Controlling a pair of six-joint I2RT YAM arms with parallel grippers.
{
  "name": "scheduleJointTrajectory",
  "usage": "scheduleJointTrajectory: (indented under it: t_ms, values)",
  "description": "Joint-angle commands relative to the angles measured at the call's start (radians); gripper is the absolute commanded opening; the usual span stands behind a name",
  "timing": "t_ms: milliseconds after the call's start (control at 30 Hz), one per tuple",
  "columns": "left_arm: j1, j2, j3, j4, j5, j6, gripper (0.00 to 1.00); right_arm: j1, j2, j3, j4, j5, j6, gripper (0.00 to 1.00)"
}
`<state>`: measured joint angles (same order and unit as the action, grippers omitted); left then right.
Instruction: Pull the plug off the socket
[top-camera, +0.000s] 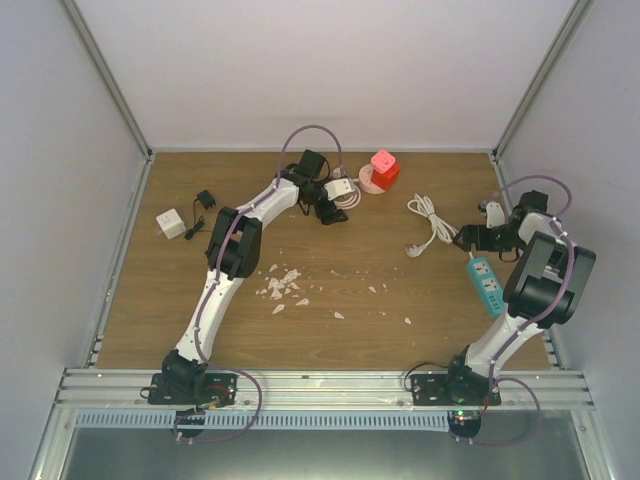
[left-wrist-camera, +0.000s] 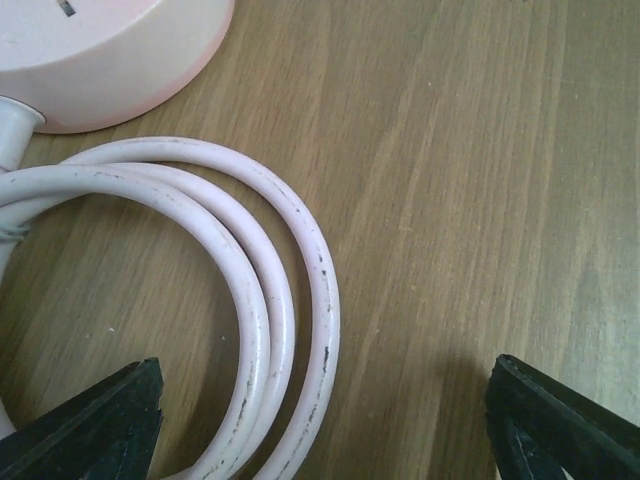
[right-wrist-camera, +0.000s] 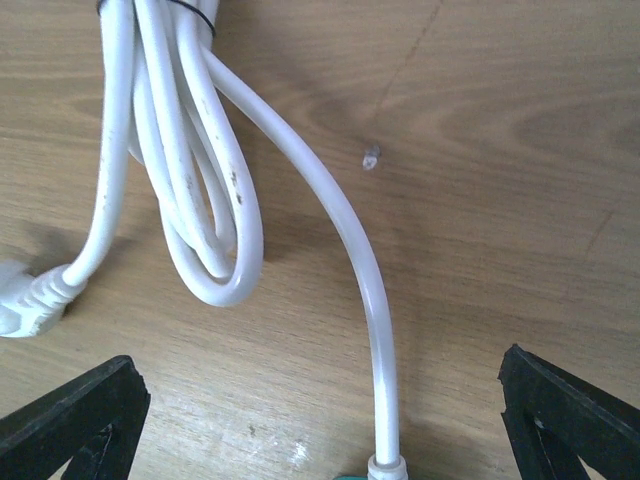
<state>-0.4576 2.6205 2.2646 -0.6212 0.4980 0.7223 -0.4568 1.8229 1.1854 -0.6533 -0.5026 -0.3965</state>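
Observation:
A red cube plug (top-camera: 385, 165) sits on a round pink socket (top-camera: 372, 181) at the back of the table. The socket's edge shows at the top left of the left wrist view (left-wrist-camera: 110, 60), with its pale coiled cord (left-wrist-camera: 285, 290) below it. My left gripper (top-camera: 328, 211) is open just left of the socket, and its jaws straddle the coil (left-wrist-camera: 325, 430) and hold nothing. My right gripper (top-camera: 467, 239) is open and empty over the white cord (right-wrist-camera: 370, 290) that enters a green power strip (top-camera: 487, 285).
A bundled white cord with its plug (top-camera: 428, 222) lies left of the right gripper and shows in the right wrist view (right-wrist-camera: 180, 170). A white adapter (top-camera: 170, 222) and a black plug (top-camera: 205, 200) lie at the back left. White chips (top-camera: 285, 284) are scattered mid-table.

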Motion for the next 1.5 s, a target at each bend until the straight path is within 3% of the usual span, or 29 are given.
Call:
scheduleJointTrajectory:
  t_ms: [0, 567, 1467]
  values:
    - [-0.004, -0.034, -0.036, -0.137, -0.046, 0.064, 0.86, -0.004, -0.030, 0.036, -0.016, -0.060, -0.025, 0.98]
    - [-0.013, -0.332, -0.515, -0.085, -0.016, 0.214, 0.66, 0.028, -0.036, 0.054, -0.035, -0.160, -0.072, 1.00]
    - [-0.163, -0.728, -1.126, -0.132, 0.070, 0.234, 0.61, 0.122, -0.169, -0.074, -0.042, -0.210, -0.189, 1.00]
